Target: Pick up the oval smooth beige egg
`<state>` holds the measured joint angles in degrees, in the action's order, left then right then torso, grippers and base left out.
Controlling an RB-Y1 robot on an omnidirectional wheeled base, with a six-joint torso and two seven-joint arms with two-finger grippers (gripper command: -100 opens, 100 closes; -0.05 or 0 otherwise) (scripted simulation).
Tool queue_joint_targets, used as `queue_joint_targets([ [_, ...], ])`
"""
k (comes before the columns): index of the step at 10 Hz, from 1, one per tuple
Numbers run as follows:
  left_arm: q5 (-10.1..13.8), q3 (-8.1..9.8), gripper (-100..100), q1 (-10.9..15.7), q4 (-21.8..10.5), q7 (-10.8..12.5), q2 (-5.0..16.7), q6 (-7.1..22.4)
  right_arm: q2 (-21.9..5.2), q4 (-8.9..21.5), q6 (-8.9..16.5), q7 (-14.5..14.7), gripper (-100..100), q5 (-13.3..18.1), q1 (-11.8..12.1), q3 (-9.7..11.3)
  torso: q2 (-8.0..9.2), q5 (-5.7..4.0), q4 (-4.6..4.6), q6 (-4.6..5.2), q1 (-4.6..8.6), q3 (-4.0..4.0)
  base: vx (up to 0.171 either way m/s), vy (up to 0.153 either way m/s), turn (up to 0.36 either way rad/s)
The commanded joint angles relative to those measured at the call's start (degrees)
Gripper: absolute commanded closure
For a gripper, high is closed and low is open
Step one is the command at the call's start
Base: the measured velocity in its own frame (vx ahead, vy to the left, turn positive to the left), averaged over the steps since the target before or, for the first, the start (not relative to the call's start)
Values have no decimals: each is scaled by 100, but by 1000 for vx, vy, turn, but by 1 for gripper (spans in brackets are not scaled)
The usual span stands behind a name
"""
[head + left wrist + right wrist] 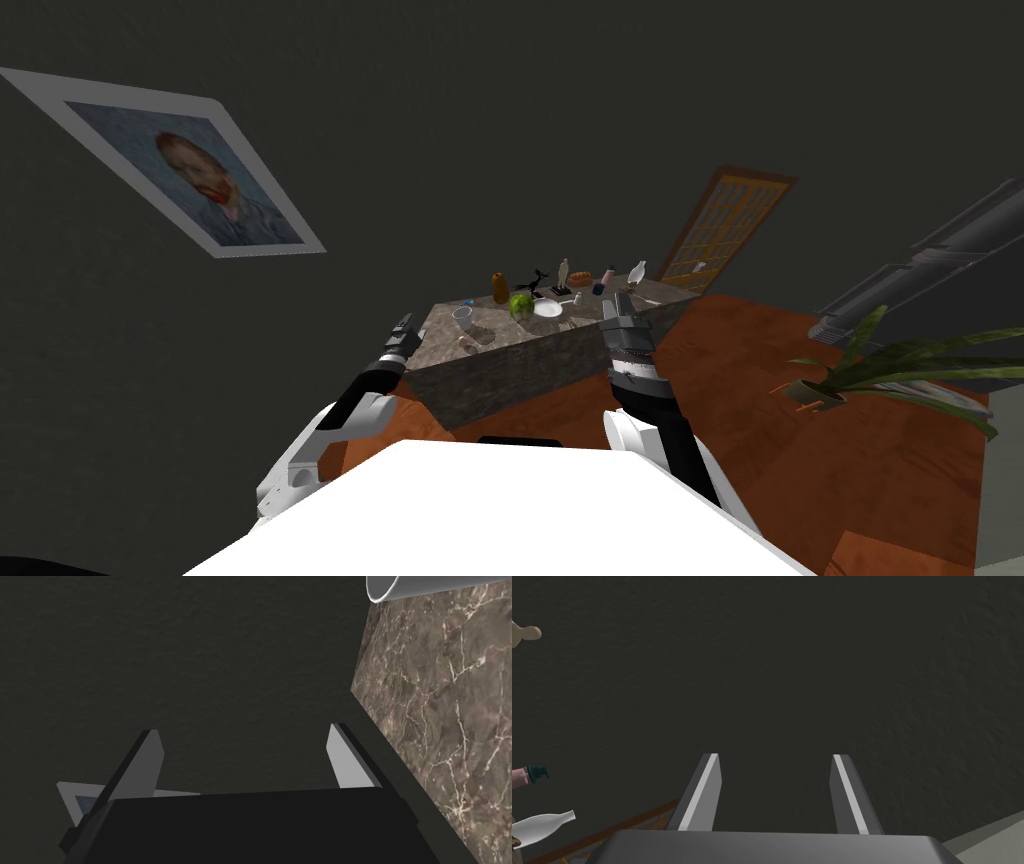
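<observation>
- dark grey wall backs the scene, with a framed portrait on it and a reddish-brown floor on the right.
- marbled brown counter stands ahead in the head view, and both arms reach toward its near edge.
- left claw is spread wide and empty; its wrist view shows the counter's veined surface close beside it.
- right claw is also wide and empty, facing the wall.
- white cup, frying pan and orange vase sit on the counter; the right wrist view adds a pink bottle and a white bottle.
- egg: i cannot tell which of the counter's small things it is.
</observation>
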<state>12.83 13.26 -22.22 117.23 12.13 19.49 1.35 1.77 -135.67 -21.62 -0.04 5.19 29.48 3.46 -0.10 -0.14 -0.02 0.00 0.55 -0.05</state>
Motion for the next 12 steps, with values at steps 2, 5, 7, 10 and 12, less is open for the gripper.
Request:
queue_joint_targets([
  [2, 144, 191, -100, 11, -162, 167, 206, 458, 0, 0, 0, 0, 0, 0, 0, 0, 0, 1, 0, 0, -11, 0, 26, -127, -19],
  [5, 330, 432, -100, 23, -400, 369, 475, 941, 0, 0, 0, 0, 0, 0, 0, 0, 0, 2, 0, 0, -8, 0, 36, -149, -25],
  [7, 423, 550, -100, 26, -527, 468, 609, 1279, 0, 0, 0, 0, 0, 0, 0, 0, -8, -2, -2, -1, 0, -5, 59, -145, -15],
  [10, 606, 779, -100, 22, -795, 660, 879, 1775, 0, 0, 0, 0, 0, 0, 0, 0, -4, 3, -1, 0, -15, -2, 46, -130, -27],
  [12, 695, 889, -100, 17, -934, 754, 1014, 2079, 0, 0, 0, 0, 0, 0, 0, 0, -10, 1, -3, -1, -8, -6, 59, -131, -12],
])
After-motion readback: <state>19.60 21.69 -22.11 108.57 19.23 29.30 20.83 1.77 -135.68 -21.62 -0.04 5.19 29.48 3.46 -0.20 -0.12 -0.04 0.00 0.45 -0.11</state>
